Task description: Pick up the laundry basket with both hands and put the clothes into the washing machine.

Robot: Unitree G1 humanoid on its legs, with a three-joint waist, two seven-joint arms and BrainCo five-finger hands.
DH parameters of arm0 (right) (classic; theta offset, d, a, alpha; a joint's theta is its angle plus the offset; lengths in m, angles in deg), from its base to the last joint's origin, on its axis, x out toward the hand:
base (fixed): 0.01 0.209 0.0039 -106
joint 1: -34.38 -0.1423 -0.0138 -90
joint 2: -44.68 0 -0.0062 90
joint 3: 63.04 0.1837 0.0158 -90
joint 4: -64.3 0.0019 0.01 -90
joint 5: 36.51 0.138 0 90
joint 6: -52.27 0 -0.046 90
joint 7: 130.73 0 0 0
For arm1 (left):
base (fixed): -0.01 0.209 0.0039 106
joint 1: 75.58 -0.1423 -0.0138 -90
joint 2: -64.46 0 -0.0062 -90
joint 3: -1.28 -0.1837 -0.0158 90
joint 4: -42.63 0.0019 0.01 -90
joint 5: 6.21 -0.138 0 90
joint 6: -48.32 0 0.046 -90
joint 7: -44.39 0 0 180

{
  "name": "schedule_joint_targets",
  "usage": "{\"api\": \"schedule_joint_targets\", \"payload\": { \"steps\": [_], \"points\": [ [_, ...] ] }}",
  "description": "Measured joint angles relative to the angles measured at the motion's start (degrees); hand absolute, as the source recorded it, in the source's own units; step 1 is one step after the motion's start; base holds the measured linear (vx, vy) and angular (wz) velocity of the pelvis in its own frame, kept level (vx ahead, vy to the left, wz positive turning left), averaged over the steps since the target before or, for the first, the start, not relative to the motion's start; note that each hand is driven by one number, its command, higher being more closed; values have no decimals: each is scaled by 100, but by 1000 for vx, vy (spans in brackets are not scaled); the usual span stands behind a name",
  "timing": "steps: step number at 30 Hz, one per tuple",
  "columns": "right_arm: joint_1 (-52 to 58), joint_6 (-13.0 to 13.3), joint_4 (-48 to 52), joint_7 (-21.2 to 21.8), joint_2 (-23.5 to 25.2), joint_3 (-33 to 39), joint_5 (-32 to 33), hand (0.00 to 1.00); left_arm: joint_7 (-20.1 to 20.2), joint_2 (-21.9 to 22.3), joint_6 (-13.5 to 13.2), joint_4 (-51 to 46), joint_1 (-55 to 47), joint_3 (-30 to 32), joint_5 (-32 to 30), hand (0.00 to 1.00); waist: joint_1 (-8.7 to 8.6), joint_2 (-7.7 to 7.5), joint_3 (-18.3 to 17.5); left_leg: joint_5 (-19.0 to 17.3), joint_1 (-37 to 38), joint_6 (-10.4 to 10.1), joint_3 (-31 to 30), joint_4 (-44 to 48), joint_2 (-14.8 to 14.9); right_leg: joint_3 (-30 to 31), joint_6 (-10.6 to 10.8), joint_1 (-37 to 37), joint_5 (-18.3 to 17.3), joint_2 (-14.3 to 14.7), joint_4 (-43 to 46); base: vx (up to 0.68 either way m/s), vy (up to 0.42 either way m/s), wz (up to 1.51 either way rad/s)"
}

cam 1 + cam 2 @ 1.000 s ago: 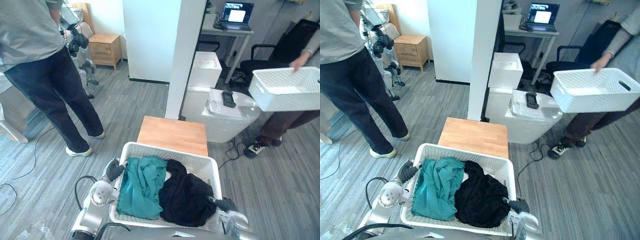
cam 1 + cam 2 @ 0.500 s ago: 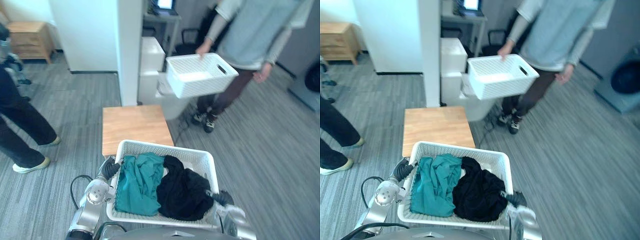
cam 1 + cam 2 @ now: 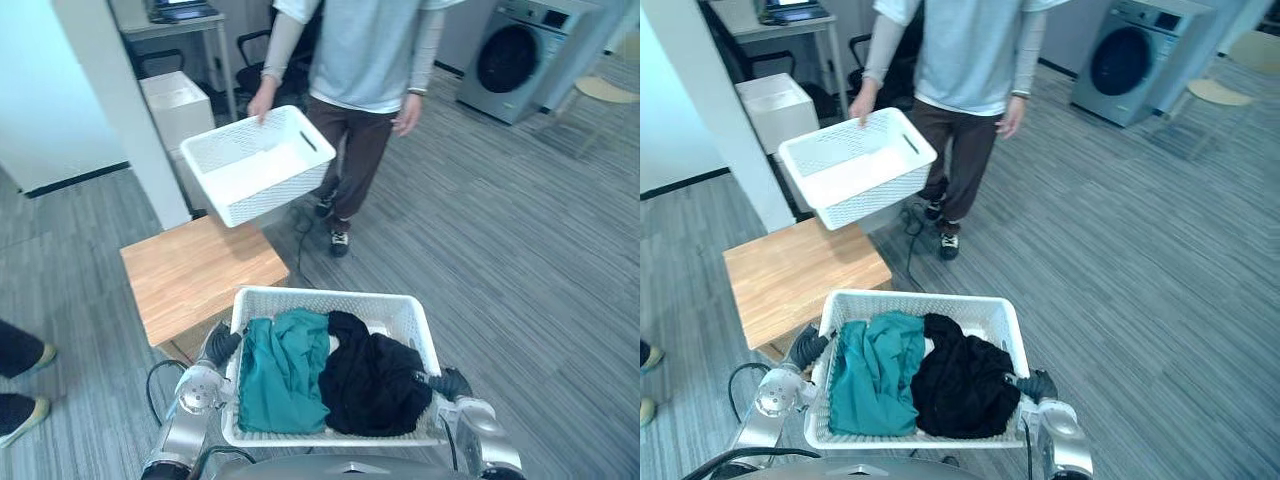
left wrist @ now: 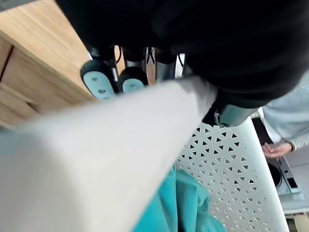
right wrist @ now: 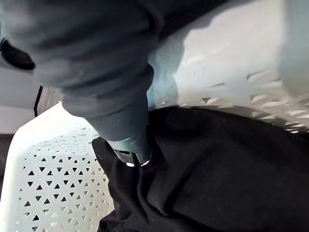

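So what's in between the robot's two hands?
The white laundry basket, holding a teal garment and a black garment, sits between the left hand and right hand, as both eye views show.

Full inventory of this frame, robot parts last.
laundry basket: 1, white, held between both hands
teal garment: 1, teal, basket's left half
black garment: 1, black, basket's right half
wooden table: 1, light wood, ahead-left of laundry basket
empty basket: 1, white, in person's hand, beyond table
person: 2, one in grey top and dark trousers ahead, another's legs and feet at left edge
washing machine: 1, grey, far right
white box: 1, white, far left
left hand: 1, dark cover, pinching left rim
right hand: 1, dark cover, pinching right rim
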Motion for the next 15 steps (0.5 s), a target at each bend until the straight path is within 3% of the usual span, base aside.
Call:
{"api": "schedule_joint_targets", "payload": {
  "steps": [3, 4, 6, 7, 8, 9, 10, 11, 12, 13, 14, 15],
  "points": [
    [303, -1, 1, -1, 129, 116, 1, 100, 14, 4, 1, 190, -31, -56, 84, 100, -138, -2, 67, -17, 84, -17, 249, 307, 192, 348, -62, -110, 10, 86, 142, -122, -57, -74],
    [349, 35, 33, 3, 204, 128, 17, 100, 15, 11, -12, 182, -23, -48, 109, 100, -184, 25, 164, -125, 123, -108, 261, 590, 377, 489, -125, -169, -110, 181, 269, -178, -131, -97],
    [338, 118, 125, 0, 204, 112, 25, 100, -9, 10, -38, 181, 2, 1, 205, 100, -249, 222, 306, -573, 312, -317, 500, 1002, 884, 662, -280, -148, -249, 530, 399, -150, -114, -110],
    [310, 115, 135, -5, 257, 111, 22, 100, -8, -9, -39, 193, 24, 57, 210, 100, -248, 272, 341, -597, 334, -298, 583, 1405, 1118, 899, -324, -95, -280, 674, 373, -87, -120, -117],
    [309, 115, 143, -6, 307, 110, 23, 100, -15, 3, -39, 201, 34, 132, 218, 100, -261, 287, 435, -412, 120, 362, 366, 2196, 1448, 1181, -410, 17, -285, 813, 165, -92, -242, -147],
    [287, 110, 245, -14, 284, 158, 25, 100, -18, 75, -54, 194, 82, 144, 283, 100, -189, 403, 485, -159, -360, 835, -378, 2871, 1837, 1264, -561, -14, -466, 1041, 539, -63, -197, -141],
    [257, 129, 357, -15, 295, 217, 38, 100, -32, 109, -89, 160, 91, 180, 313, 100, -156, 444, 595, -40, -531, 878, -853, 3253, 1846, 1228, -609, -278, -695, 1075, 1386, 6, -126, -138],
    [298, 115, 640, -33, 409, 230, 31, 100, -53, 161, -116, 53, 84, 281, 358, 100, -139, 356, 777, 289, -723, 770, -1764, 3790, 1575, 1421, -658, -349, -891, 1017, 1893, -66, 35, -135],
    [331, 120, 690, -39, 335, 222, 26, 100, -62, 301, -109, 22, -54, 329, 417, 100, -163, 359, 778, -44, -912, 307, -2727, 3752, 972, 1737, -735, -404, -920, 1083, 1904, -87, 39, -133],
    [325, 124, 691, -36, 252, 203, 30, 100, -61, 359, -114, -9, -67, 332, 432, 100, -151, 387, 762, -312, -917, 59, -3141, 3418, 560, 1893, -748, -445, -914, 1080, 1815, -80, 26, -145],
    [290, 122, 723, -6, 75, 165, 61, 100, -57, 539, -113, -44, -61, 324, 434, 100, -89, 698, 669, -855, -933, 16, -3669, 2197, 158, 2176, -781, -510, -981, 1394, 1483, 18, 76, -171],
    [198, 114, 880, -7, 53, 160, 85, 100, -84, 559, -157, -272, -87, 366, 449, 100, 113, 832, 772, -1022, -919, -197, -3768, 1603, 79, 1903, -707, -984, -1262, 1448, 3113, 39, 52, -186]
  ]
}}
